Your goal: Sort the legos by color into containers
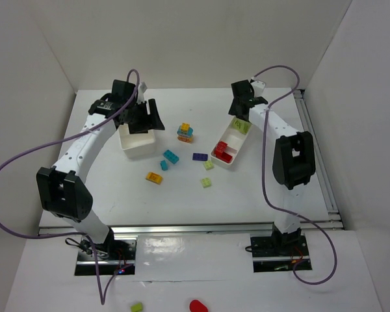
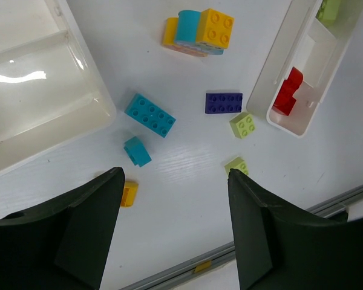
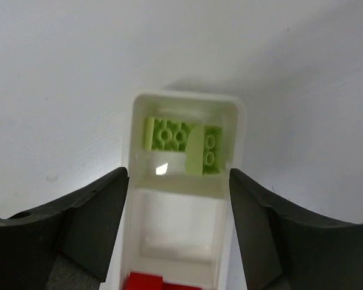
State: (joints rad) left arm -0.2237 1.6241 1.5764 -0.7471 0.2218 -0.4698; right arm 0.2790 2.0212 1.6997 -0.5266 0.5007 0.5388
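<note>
Both arms hover with jaws spread and nothing held. The right gripper point(image 3: 176, 181) hangs above the far end of the long tray point(image 3: 187, 96), where lime bricks point(image 3: 178, 138) fill the end compartment and red bricks point(image 2: 288, 90) a nearer one, apparently one colour per section. The left gripper point(image 2: 175, 181) hangs by the small box point(image 1: 140, 151). Between the containers, loose legos point(image 1: 171, 156) wait on the bench point(image 1: 182, 201): a yellow-and-cyan stack point(image 2: 199, 33), possibly clipped together, a purple brick point(image 2: 224, 103), and lime pieces point(image 2: 244, 125) off the tray's near end.
</note>
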